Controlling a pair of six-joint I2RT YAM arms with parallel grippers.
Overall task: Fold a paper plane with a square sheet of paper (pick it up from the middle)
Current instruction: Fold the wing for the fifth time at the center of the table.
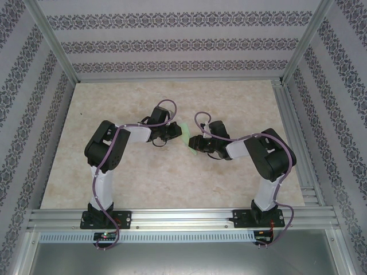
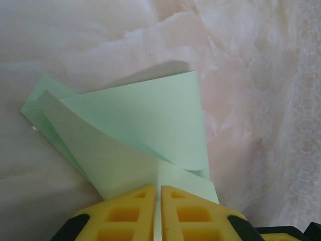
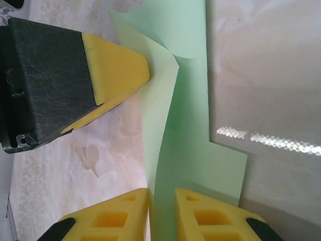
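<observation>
Left pincer (image 2: 158,195) clamping folded paper (image 2: 145,125), right pincer (image 3: 161,201) slightly parted

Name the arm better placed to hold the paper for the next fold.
Left. The left gripper is clamped on the paper; the right gripper stands slightly open around it, likely freer to crease.

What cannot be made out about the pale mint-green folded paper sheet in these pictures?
Top external view: the pale mint-green folded paper sheet is too small, and the left gripper and right gripper cover part of it; its folds cannot be read.
Left wrist view: its near edge is hidden between the shut yellow fingers and cut by the bottom edge.
Right wrist view: the top and bottom edges cut it off.
</observation>
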